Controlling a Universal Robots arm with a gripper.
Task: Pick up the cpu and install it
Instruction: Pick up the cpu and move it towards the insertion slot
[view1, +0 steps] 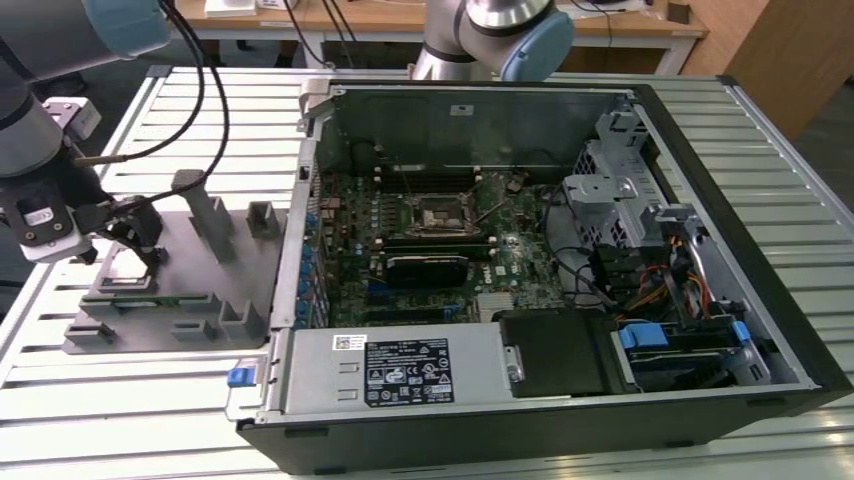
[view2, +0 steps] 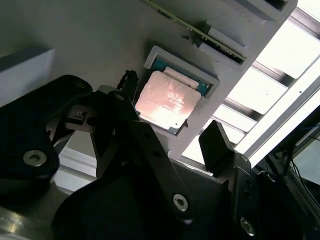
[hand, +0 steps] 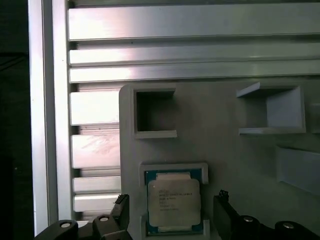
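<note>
The cpu (hand: 173, 204) is a small square chip with a silvery top. It lies flat in a shallow framed pocket of the grey fixture plate (hand: 230, 160). In the second wrist view the cpu (view2: 167, 100) reflects a pinkish light. My gripper (hand: 171, 202) is open just above it, with one black finger (hand: 121, 206) on each side of the chip and a gap to its edges. In the exterior view my gripper (view1: 134, 238) hangs over the fixture plate (view1: 174, 290) at the exterior view's left. The motherboard socket (view1: 438, 215) sits inside the open computer case (view1: 561, 390).
Grey fixture blocks (view1: 214, 215) stand upright on the plate close to my gripper. Square empty pockets (hand: 155, 112) lie beyond the chip. The slatted metal table (view1: 80, 400) carries everything. A second arm's base (view1: 487, 40) stands behind the case.
</note>
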